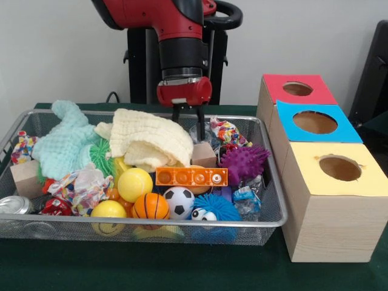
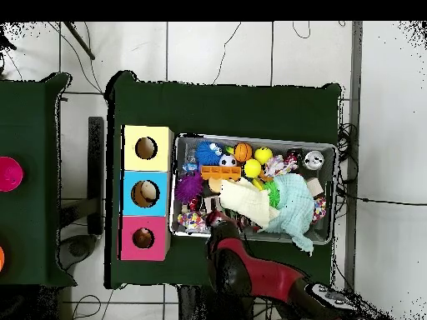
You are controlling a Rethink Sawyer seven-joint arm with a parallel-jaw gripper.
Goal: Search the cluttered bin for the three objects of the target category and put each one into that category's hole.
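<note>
The wire mesh bin is full of clutter and also shows in the overhead view. It holds a cream cloth, a mint cloth, two yellow balls, a small basketball, a soccer ball, a blue spiky ball, a purple spiky ball and an orange brick. My gripper hangs over the bin's far side, just behind the cream cloth, open and empty. In the overhead view the arm hides it.
Three wooden boxes stand beside the bin, each with a round hole in its top: red, blue and yellow. The bin also holds wooden blocks, a can and candy wrappers.
</note>
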